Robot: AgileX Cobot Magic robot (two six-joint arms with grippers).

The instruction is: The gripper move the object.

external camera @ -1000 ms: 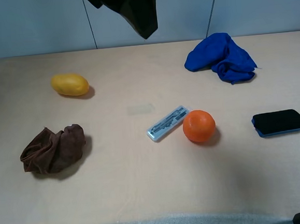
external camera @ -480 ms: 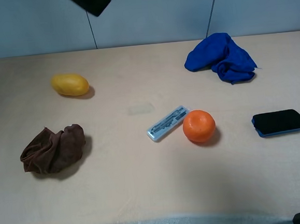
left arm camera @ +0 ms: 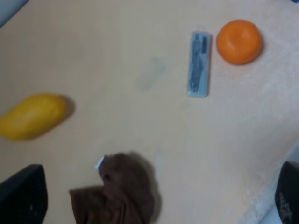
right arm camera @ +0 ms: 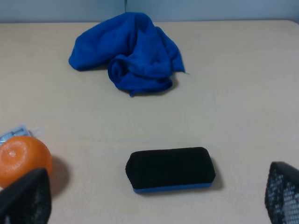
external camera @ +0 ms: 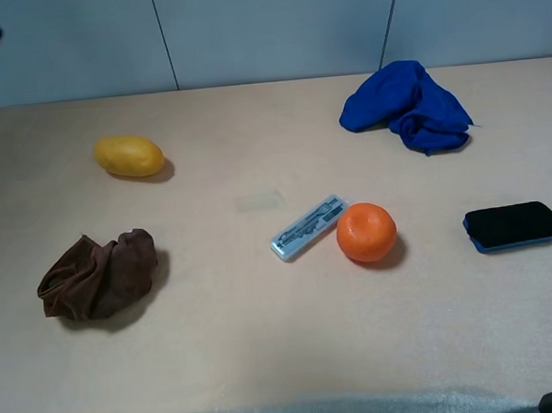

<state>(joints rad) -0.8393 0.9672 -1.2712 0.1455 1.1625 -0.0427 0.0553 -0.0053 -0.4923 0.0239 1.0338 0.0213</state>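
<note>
Mid-tabletop [external camera: 269, 360], the grey bar [external camera: 308, 227] lies untouched just beside the orange [external camera: 366, 232]. Left hand [left arm camera: 154, 200] spread, holding nothing, swung off to my far left since a second ago; I've no approach started.

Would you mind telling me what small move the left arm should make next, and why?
Probably keep moving the left gripper up and off to the left, away from the whitish-grey bar. Its fingers are spread wide and hold nothing, well above the table, and the bar lies flat, untouched, close beside the orange, and the arm is already rising and swinging that way.
</note>
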